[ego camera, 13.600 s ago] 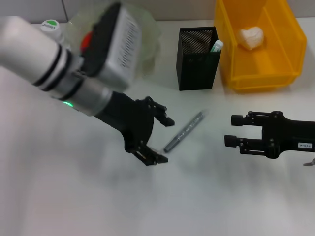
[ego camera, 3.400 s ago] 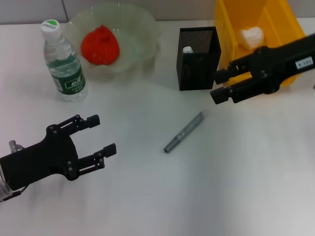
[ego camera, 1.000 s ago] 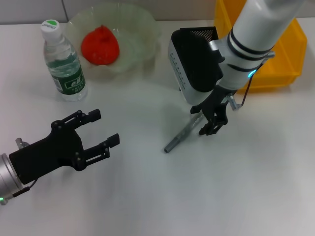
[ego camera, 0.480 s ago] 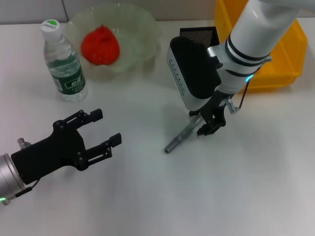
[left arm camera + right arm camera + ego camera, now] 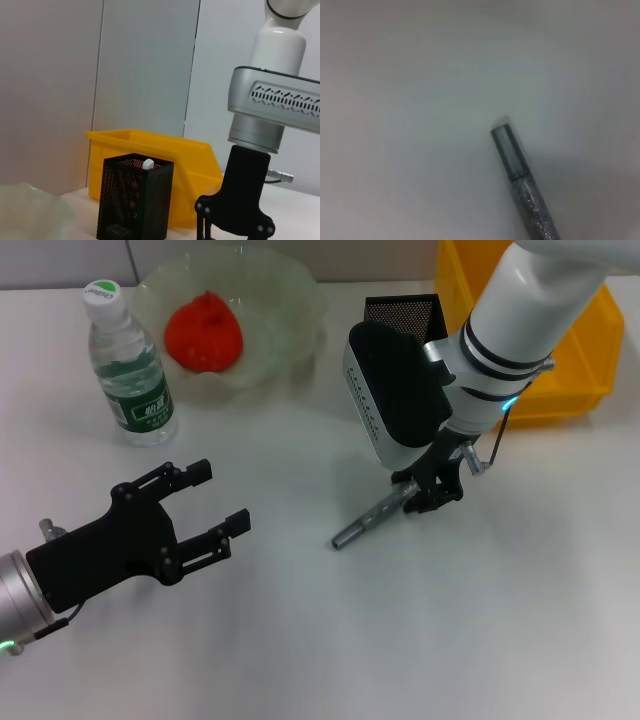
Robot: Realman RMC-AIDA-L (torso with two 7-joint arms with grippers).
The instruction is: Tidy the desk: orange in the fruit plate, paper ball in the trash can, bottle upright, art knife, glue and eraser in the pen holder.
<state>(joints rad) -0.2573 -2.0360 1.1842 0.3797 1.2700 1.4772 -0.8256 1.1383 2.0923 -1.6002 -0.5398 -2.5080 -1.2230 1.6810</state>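
Altogether, the white desk (image 5: 520,620) carries one clear plastic water bottle with a green label (image 5: 128,370) standing upright at the far left, one translucent scalloped fruit plate (image 5: 290,310) just right of it with one red-orange fruit (image 5: 204,332) inside, one black mesh pen holder (image 5: 400,308) at the far centre, one yellow plastic bin (image 5: 580,350) at the far right, and one slim grey metallic art knife (image 5: 365,527) lying flat in the middle. In the left wrist view a single white-capped item (image 5: 148,163) pokes above the holder's rim.

The knife lies diagonally, its far end running up under the right gripper (image 5: 432,490) and its near end pointing toward the left. The right gripper is down at that far end, the black fingers (image 5: 447,485) set on either side of the shaft; whether they have closed onto it cannot be told. The right wrist view shows the knife's plain end (image 5: 510,150) on bare desk.

The right arm reaches in from the far right, its white forearm sloping steeply down, wrist pointing at the desk. The left gripper (image 5: 218,505) sits low at the near left, fingers spread apart and holding nothing, aimed toward the right.
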